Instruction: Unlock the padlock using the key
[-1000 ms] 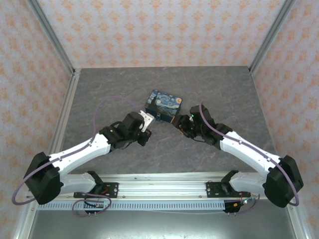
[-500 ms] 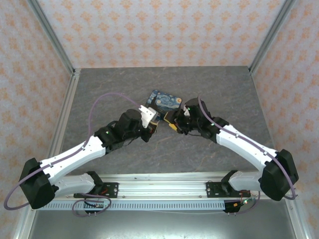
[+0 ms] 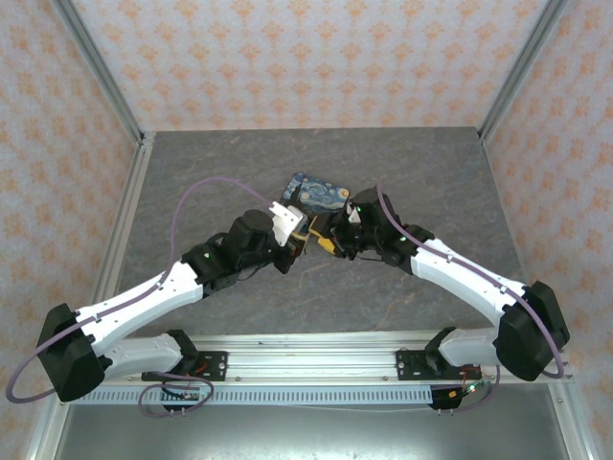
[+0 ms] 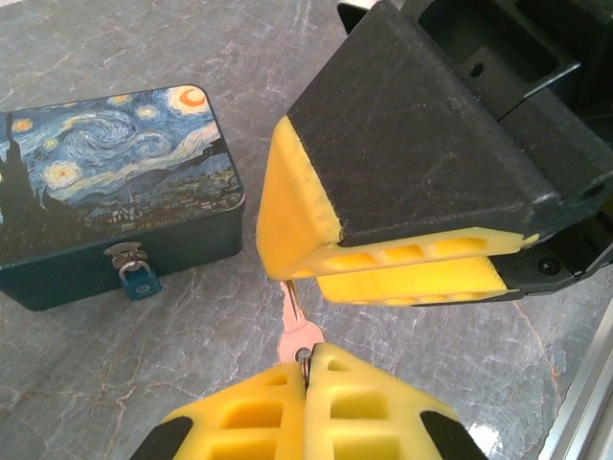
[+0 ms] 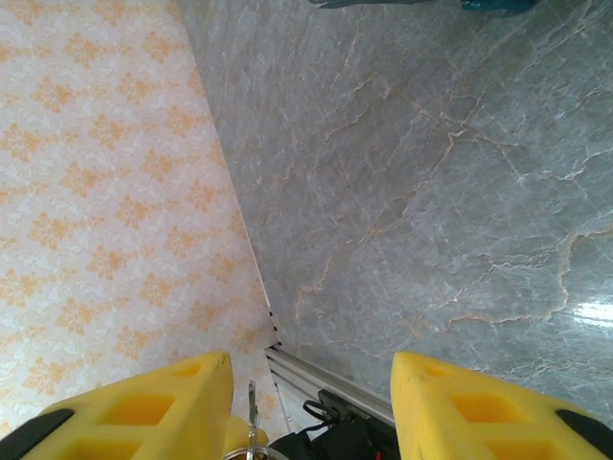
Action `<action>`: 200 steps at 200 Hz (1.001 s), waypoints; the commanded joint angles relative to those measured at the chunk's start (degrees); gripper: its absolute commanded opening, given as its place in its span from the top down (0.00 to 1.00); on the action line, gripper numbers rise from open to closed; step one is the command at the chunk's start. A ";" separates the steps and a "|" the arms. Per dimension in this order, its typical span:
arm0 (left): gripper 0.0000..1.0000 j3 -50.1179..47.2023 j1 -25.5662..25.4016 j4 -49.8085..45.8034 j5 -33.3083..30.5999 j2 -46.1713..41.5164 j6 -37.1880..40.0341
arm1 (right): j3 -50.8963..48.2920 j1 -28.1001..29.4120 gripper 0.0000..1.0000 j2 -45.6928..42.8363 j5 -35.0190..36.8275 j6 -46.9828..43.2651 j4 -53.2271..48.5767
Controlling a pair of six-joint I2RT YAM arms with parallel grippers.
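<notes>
Tightly, left tool point(image 4: 306, 362) pinches the key point(image 4: 296, 331) while right tool point(image 5: 311, 376) gapes.

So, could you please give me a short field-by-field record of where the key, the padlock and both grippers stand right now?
left gripper: shut on the key, blade pointing out from its fingertips
right gripper: open, close to the key's blade
padlock: hanging on the front hasp of the box, apart from both grippers
key in padlock: not yet
box: lid down, resting on the table
</notes>
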 commanded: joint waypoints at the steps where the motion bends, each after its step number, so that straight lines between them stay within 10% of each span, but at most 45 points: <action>1: 1.00 2.43 -0.79 1.49 1.22 0.40 1.17 | 1.25 0.32 0.52 0.46 -1.66 1.22 2.61; 87: 1.00 2.32 -0.90 1.26 2.14 0.71 1.50 | 0.43 0.32 0.66 2.06 -4.62 2.84 7.18; 140: 1.00 1.57 -1.12 0.23 2.56 0.08 1.33 | -0.91 0.32 1.00 2.34 -3.47 2.26 8.51; 200: 0.94 -0.42 -1.21 -1.01 2.18 -3.00 -1.74 | -5.31 0.32 1.00 -4.66 5.14 -5.51 15.02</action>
